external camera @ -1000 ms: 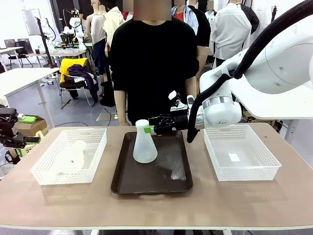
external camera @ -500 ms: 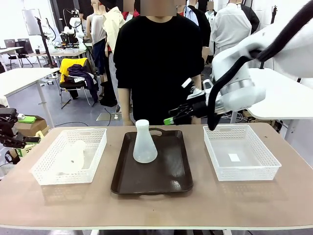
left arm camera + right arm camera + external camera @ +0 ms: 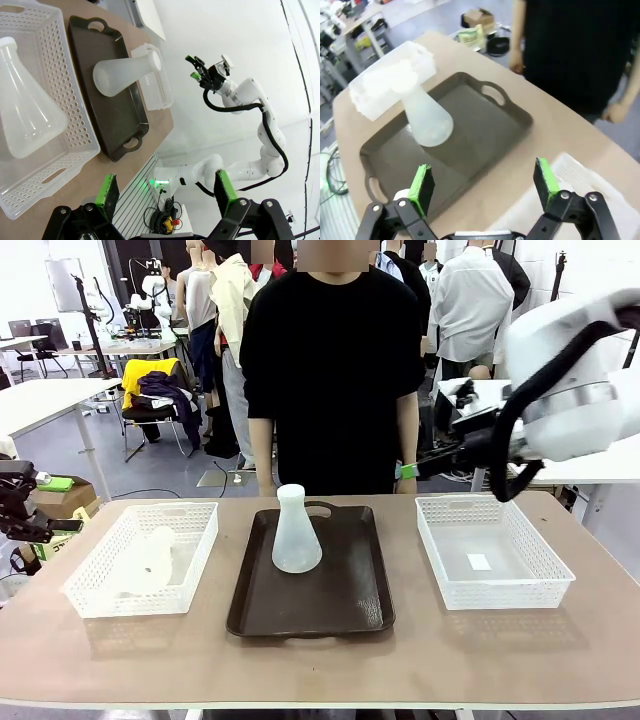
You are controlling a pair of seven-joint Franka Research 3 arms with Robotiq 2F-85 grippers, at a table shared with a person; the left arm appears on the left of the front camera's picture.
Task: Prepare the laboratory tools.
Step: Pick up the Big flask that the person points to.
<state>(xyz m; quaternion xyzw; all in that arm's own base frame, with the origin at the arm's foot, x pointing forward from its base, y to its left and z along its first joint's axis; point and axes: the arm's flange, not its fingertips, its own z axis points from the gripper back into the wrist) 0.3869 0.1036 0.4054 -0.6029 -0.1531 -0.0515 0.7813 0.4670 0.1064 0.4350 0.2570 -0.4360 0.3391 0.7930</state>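
Note:
One translucent whitish flask (image 3: 296,531) (image 3: 125,75) (image 3: 425,118) stands upright on the dark brown tray (image 3: 345,600) (image 3: 116,117) (image 3: 485,131). A second flask (image 3: 148,560) (image 3: 27,120) lies on its side in the left white basket (image 3: 95,590) (image 3: 82,135). My right gripper (image 3: 407,471) (image 3: 482,181) hangs open and holds nothing, above the table's far edge between the tray and the right basket, well clear of the standing flask. My left gripper (image 3: 45,523) (image 3: 165,189) is open too, off the table's left end, apart from both flasks.
The right white basket (image 3: 545,585) (image 3: 162,90) (image 3: 580,182) holds only a small paper label. A person in black stands at the far side behind the tray, hands (image 3: 615,113) hanging by their sides. The table's front strip is bare wood.
My open right gripper has pulled away from the neck of the standing flask, moving right and slightly up, off the tray. The flask stays upright. The left arm has not moved.

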